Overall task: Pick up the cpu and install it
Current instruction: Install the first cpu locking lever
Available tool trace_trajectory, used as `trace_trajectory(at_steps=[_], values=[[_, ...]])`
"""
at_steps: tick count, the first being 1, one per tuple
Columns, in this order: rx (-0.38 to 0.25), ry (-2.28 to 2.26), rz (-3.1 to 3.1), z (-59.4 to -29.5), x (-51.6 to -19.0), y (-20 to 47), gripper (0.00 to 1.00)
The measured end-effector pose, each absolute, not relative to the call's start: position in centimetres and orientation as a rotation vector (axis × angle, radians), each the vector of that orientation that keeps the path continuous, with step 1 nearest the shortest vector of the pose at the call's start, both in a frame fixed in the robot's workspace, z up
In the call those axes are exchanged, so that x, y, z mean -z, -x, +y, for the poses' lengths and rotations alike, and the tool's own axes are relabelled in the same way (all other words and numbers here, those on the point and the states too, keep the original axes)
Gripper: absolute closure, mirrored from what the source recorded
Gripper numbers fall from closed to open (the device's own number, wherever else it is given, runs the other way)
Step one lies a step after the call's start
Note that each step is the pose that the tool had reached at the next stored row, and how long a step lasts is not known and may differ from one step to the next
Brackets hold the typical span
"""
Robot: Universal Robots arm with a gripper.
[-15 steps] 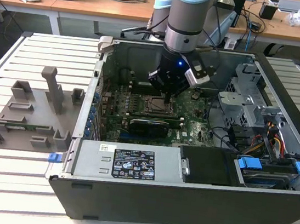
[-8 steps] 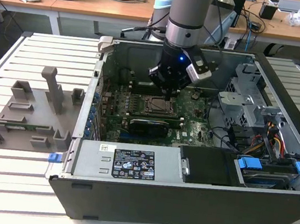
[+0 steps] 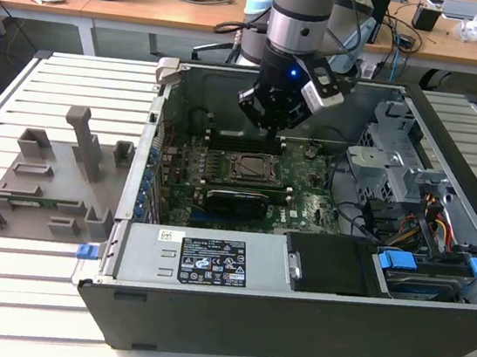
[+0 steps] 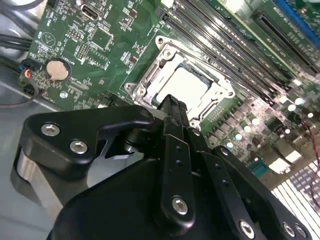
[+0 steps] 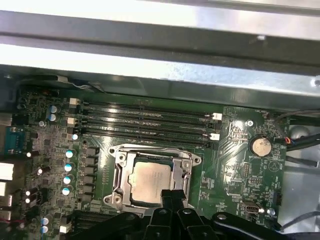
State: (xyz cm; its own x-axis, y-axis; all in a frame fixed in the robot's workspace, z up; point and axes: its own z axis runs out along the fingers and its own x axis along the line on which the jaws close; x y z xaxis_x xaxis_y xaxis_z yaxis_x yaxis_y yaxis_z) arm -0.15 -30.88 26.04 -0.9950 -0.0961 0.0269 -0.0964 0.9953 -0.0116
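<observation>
Our claw (image 3: 271,128) hangs low inside the open computer case (image 3: 203,315), just above the green board (image 3: 305,207), and in both wrist views we see its dark fingers (image 4: 172,112) drawn together with nothing between them, their tips right at the edge of the metal-framed socket (image 5: 120,162). Just past those tips we find the chip (image 5: 150,181) lying flat in that socket, its pale silvery top facing up and free of the claw. Farther off, outside the case toward the exterior view's left, a grey slotted holder block (image 3: 49,184) sits on the white slatted table (image 3: 49,83).
</observation>
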Motion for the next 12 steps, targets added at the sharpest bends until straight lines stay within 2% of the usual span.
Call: trace_trajectory(at_steps=[12], values=[[-0.021,-0.15,-3.111,-30.88,-26.71,0.16,0.89]])
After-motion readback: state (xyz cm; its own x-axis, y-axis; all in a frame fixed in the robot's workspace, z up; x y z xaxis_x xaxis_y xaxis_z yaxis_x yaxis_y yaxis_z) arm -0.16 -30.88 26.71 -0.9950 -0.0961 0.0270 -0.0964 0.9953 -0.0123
